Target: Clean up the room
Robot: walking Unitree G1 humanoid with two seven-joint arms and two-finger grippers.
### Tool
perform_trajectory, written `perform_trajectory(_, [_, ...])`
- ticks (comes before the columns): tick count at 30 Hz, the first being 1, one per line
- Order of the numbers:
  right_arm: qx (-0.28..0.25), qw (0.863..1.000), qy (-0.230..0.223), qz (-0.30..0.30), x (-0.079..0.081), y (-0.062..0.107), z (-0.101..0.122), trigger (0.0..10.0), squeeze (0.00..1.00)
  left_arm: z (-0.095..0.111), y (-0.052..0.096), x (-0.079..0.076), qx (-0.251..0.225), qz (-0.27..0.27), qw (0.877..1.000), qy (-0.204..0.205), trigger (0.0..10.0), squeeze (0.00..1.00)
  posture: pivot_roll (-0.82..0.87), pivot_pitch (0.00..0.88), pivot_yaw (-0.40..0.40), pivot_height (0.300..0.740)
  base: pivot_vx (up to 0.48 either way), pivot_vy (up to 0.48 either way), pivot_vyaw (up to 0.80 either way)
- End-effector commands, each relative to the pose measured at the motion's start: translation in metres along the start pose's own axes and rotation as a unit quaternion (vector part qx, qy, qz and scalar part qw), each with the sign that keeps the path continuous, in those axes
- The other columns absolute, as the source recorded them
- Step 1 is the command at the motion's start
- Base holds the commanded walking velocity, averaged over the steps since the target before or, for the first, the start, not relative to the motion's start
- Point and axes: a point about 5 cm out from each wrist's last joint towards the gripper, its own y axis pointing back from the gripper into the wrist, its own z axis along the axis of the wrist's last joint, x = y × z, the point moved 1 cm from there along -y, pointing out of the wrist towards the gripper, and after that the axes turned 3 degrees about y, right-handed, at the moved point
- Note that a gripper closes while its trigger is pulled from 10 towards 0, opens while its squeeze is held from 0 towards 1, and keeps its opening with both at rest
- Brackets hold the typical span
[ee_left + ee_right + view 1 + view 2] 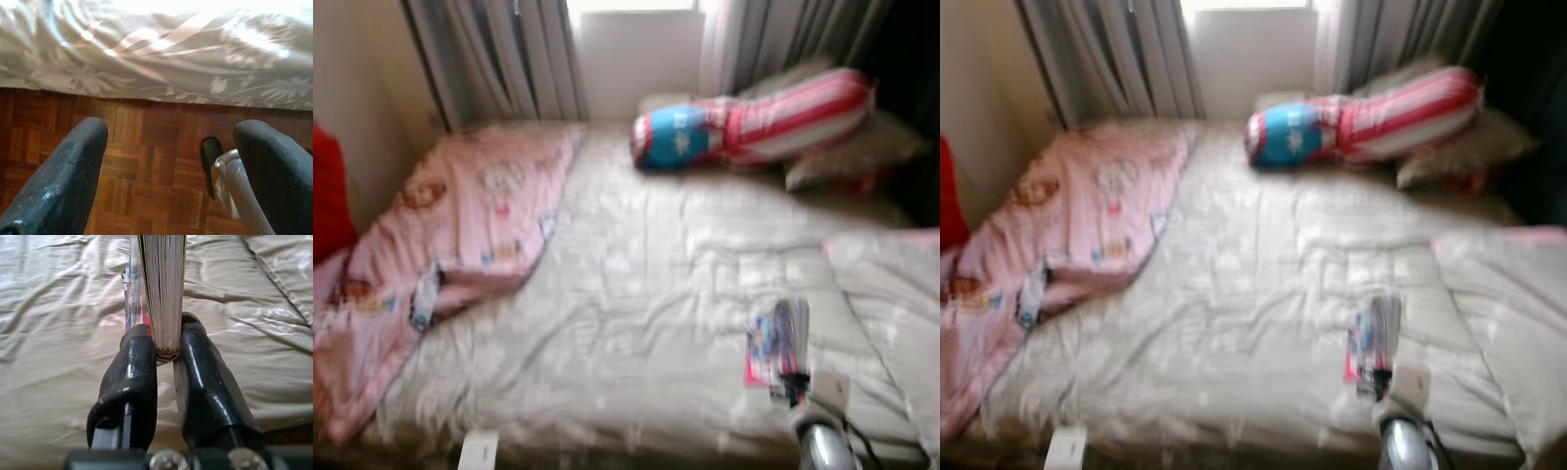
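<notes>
One thick colourful paperback book (161, 293) is pinched by its lower edge between the two black fingers of the right gripper (166, 352), held over the pale floral quilt (636, 294) of the bed. Left gripper (171, 161) hangs spread apart above brown parquet floor (146, 161), beside the quilt's hanging edge.

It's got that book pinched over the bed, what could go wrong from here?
The right pincer grips the book only at its lower edge, so it might tip or slide out onto the bedspread. A loose cover or page beside the block could bend. The head views are blurred, so placing it precisely may be harder.
</notes>
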Motion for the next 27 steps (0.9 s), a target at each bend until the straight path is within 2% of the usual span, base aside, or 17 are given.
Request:
perform_trajectory(1, [-0.025,1.000,0.003,-0.007,-0.0055,-0.0021,0.0094,10.0,0.00,-0.0020,0.0000,-0.0049,0.005,-0.008,1.000,-0.001,10.0,0.00,-0.15,0.000,0.001,0.740,0.000,-0.368,0.00])
perform_trajectory(3, [-0.024,1.000,0.004,-0.006,-0.0054,-0.0019,0.0092,10.0,0.00,-0.0019,-0.0002,-0.0060,0.006,-0.009,1.000,-0.001,10.0,0.00,-0.15,0.000,0.001,0.740,0.000,-0.368,0.00])
perform_trajectory(13, [-0.025,1.000,0.004,-0.006,-0.0056,-0.0033,0.0112,10.0,0.00,0.0043,-0.0025,-0.0087,0.004,-0.006,1.000,0.012,10.0,0.00,-0.14,0.000,-0.006,0.740,0.000,0.000,0.00])
perform_trajectory(27, [-0.022,1.000,0.004,0.001,-0.0048,-0.0027,0.0097,10.0,0.00,-0.0006,-0.0011,-0.0052,0.010,-0.001,0.999,0.031,10.0,0.00,-0.15,0.000,-0.015,0.740,0.000,0.000,0.00])
